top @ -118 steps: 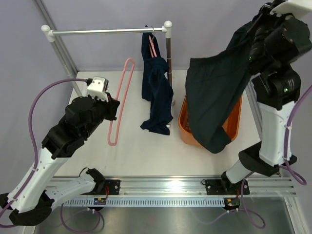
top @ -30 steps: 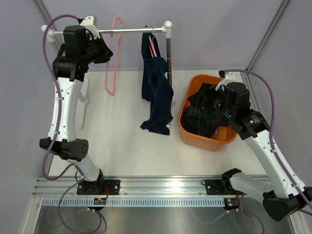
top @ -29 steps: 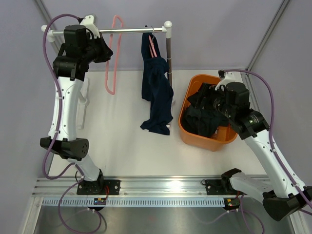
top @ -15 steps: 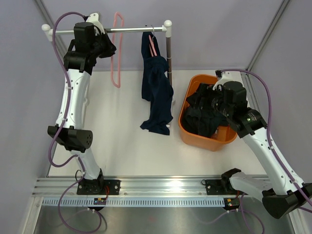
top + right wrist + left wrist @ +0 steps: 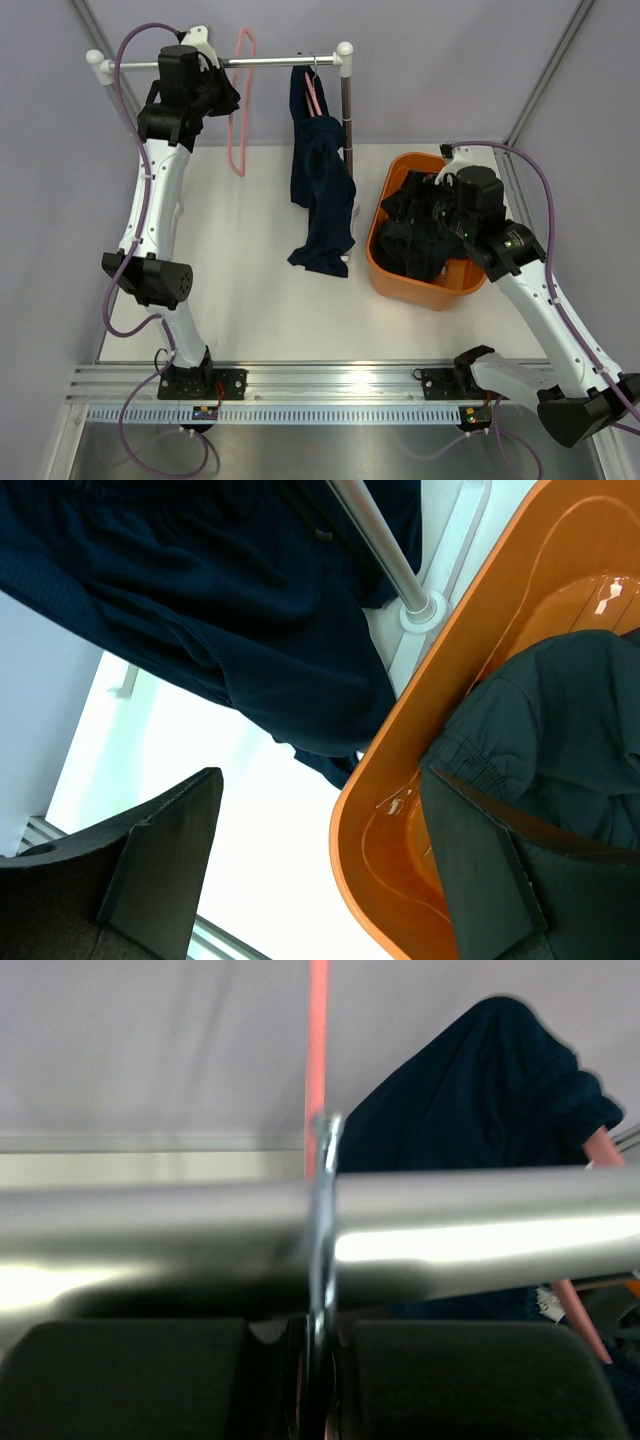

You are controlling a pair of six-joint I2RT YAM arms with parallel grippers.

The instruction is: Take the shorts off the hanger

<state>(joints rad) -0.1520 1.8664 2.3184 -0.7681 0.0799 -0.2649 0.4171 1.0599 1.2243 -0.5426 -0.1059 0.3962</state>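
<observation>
One pair of navy shorts hangs from a pink hanger on the steel rail; the same shorts show behind the rail in the left wrist view. A second pair of shorts lies heaped in the orange basket. My left gripper is up at the rail, shut on the metal hook of an empty pink hanger, and the hook lies over the rail. My right gripper stands open above the basket's left rim, nothing between its fingers.
The rack's right post stands between the hanging shorts and the basket, its foot next to the basket wall. Purple walls close in the back and sides. The arms' base rail runs along the near edge.
The left gripper has brought the empty pink hanger to the rail. The right gripper has come well down over the basket. Earlier, the right arm held the shorts high; they now lie in the basket.
</observation>
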